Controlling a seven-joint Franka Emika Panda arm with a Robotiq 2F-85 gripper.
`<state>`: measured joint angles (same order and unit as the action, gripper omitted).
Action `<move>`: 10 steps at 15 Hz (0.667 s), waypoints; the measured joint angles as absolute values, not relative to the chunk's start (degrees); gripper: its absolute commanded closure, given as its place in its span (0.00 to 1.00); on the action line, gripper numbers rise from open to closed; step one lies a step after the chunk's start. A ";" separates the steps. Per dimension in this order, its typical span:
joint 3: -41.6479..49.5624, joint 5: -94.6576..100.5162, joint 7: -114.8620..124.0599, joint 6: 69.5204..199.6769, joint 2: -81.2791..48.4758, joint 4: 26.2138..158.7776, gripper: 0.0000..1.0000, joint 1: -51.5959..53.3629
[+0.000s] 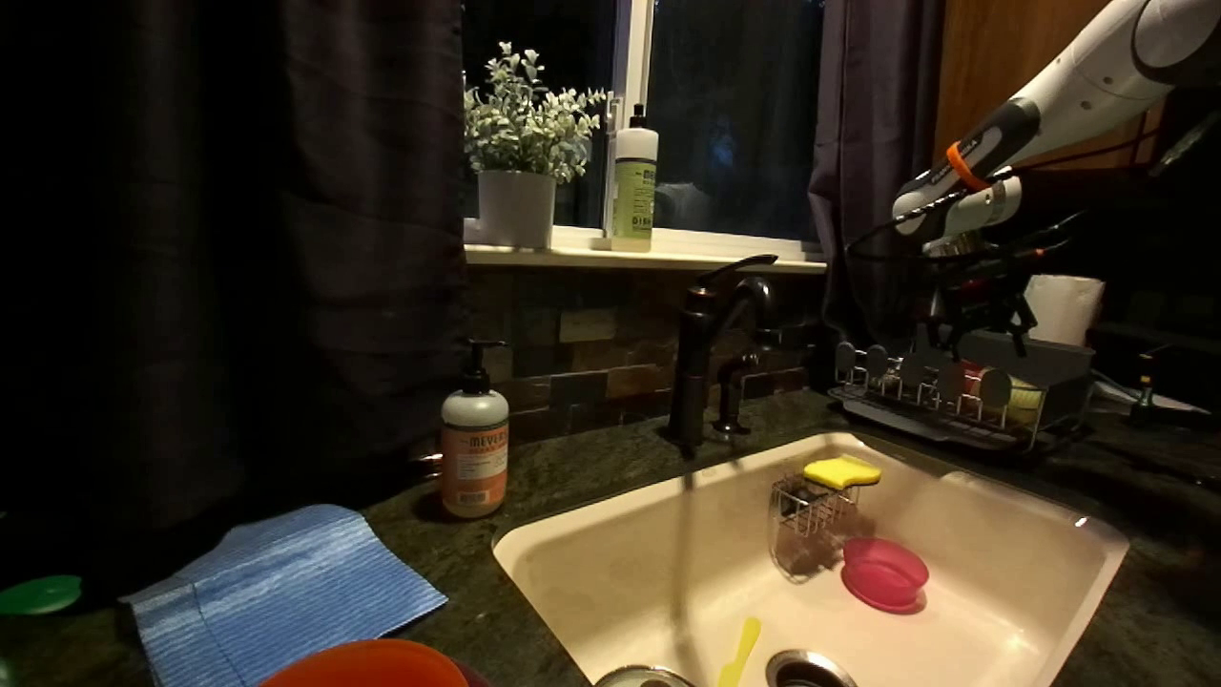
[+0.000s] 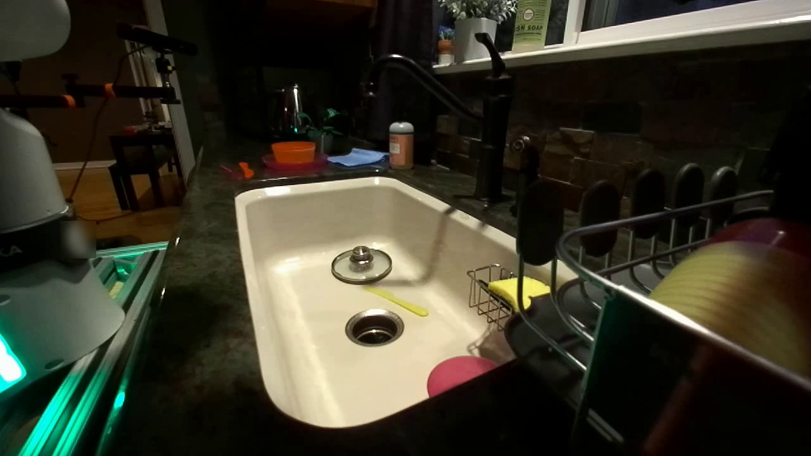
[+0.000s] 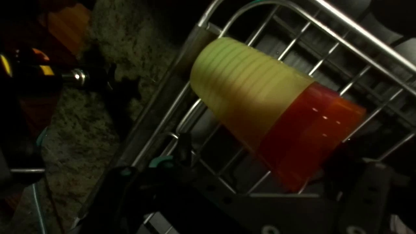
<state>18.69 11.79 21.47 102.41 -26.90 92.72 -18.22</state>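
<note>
1. We see a dim kitchen, where a dark speckled tabletop (image 2: 203, 316) frames a pale sink (image 2: 342, 212); behind the sink, a window (image 1: 734, 124) stands between dark curtains (image 1: 372, 239).
2. Beside the sink, a wire dish rack (image 1: 940, 431) carries a stack of cups (image 3: 273, 110), yellow, red and orange, lying on its side.
3. The jaws stand wide apart over this rack, beside the sink and near the cups; we cannot tell whether they touch them.
4. In an exterior view we find a wooden floor (image 2: 98, 190) and a shiny metal vessel (image 2: 291, 111) well beyond the sink, and the whole glass lid (image 2: 361, 266) inside it.
5. In an exterior view we find a white paper roll (image 1: 1066, 307) and the white arm (image 1: 1087, 86), both on the rack's side of the sink.
6. The wrist view lets us make out the close ridges along the yellow cups and the smooth red and orange ones.
7. In an exterior view the rack's dark paddles (image 1: 995, 389) partly hide the stack; in an exterior view its yellow part (image 2: 728, 297) is blurred and cut off.
8. Shadow swallows much of the jaws, and we cannot make out their pads.
</note>
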 measured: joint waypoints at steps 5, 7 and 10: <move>18.71 15.05 21.32 99.08 -26.90 91.34 0.49 -17.86; 18.72 15.96 21.30 98.45 -26.92 91.33 0.63 -17.81; 18.77 16.75 21.30 98.23 -26.99 91.33 0.80 -17.78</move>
<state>18.77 16.75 21.30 98.23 -26.99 91.33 -17.78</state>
